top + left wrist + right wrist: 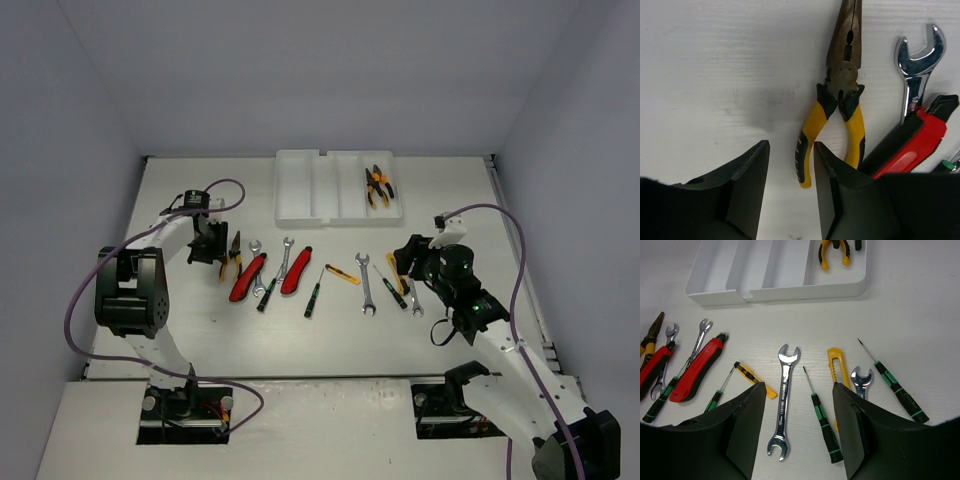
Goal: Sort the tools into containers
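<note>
"What is in the white tray (300, 190)?"

"Two pairs of orange pliers (377, 187), in the slot at the right end."

"Where are the other tools (296, 271)?"

"In a row on the table (200, 330), in front of the tray."

"And your arms?"

"My left arm (165, 237) bends down over the left end of the row. My right arm (470, 305) reaches over the right end."

"Your fingers?"

"My left fingers (747, 190) are a little apart, with one handle of the yellow pliers (840, 115) between them. They do not pinch it. My right fingers (747, 425) are wide apart, holding nothing, above a silver wrench (784, 400) and a green screwdriver (822, 420)."
</note>
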`<state>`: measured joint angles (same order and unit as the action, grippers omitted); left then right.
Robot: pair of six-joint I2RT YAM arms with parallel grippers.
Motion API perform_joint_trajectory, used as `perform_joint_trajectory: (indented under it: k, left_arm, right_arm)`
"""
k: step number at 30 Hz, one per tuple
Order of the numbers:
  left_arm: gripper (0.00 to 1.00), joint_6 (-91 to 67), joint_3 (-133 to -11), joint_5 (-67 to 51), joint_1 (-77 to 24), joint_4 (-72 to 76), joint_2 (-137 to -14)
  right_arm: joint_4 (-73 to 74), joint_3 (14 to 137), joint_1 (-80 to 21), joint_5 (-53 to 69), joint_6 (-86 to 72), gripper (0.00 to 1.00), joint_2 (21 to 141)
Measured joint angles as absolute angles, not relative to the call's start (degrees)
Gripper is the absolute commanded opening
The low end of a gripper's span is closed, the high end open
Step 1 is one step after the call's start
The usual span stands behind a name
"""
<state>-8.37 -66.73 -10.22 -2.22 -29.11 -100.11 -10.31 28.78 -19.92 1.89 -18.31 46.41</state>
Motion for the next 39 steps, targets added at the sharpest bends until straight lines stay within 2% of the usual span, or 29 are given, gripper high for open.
perform_joint_trajectory:
  k: [5,7,8,11,14,22,25,30,34,39]
  left_arm:
    - [0.36,-7.52,-66.81,-10.48,-2.27,-28.92,-103.17]
    - [0.3,-7.21,-66.92,-10.48,-2.45,-28.77,-103.42]
    - [0.21,-7.01,-66.92,-10.48,-2.57,-28.67,-103.48]
    - [0.08,-6.24,-67.2,-10.38,-2.76,-28.62,-103.89]
    - [0.0,-5.95,-67.51,-10.29,-3.1,-28.51,-104.14]
    - [0.0,-4.62,-66.4,-9.88,-4.47,-27.38,-101.86]
    - [0.0,-4.56,-63.94,-9.23,-5.62,-26.64,-95.54]
    - [0.0,-4.45,-61.14,-6.08,-10.09,-23.62,-78.29]
    - [0.0,-4.83,-60.99,-5.45,-16.03,-20.57,-66.14]
    - [0.0,-8.38,-59.37,-5.15,-21.38,-17.77,-59.49]
  right_arm:
    - [-10.35,27.48,-19.92,1.91,-18.66,0.53,46.68]
    - [-10.47,27.35,-19.92,1.91,-18.73,0.53,46.77]
    - [-10.61,27.35,-19.92,1.91,-18.81,0.53,46.91]
    - [-11.26,27.35,-19.92,1.98,-18.91,0.53,47.77]
    - [-11.38,27.35,-19.92,2.35,-19.07,0.53,48.45]
    - [-11.75,27.35,-19.92,3.8,-19.07,0.53,48.39]
    - [-11.81,27.42,-19.92,5.36,-19.14,0.53,47.95]
    - [-11.48,30.97,-20.76,8.48,-20.26,0.53,48.83]
    - [-13.26,36.46,-26.07,10.02,-22.04,0.53,51.65]
    - [-17.08,41.65,-33.76,11.05,-24.52,0.53,56.37]
